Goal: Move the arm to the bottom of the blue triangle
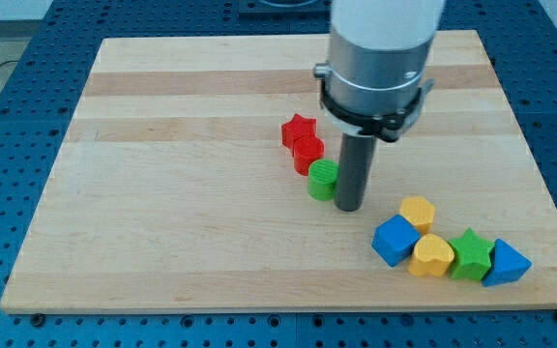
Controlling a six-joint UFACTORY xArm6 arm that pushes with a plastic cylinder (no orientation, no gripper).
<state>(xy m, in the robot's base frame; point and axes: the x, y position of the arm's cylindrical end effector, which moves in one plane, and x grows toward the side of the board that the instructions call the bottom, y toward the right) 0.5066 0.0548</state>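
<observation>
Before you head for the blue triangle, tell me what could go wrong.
My tip rests right beside the green cylinder, so a careless start could drag it along. The blue triangle sits tight against the green star in a packed cluster; cutting straight across would likely hit the yellow hexagon or blue cube. The triangle also lies near the board's bottom edge, leaving little room below it.

My tip (347,208) low on the board, rod upright under the grey-white arm (380,58).
</observation>
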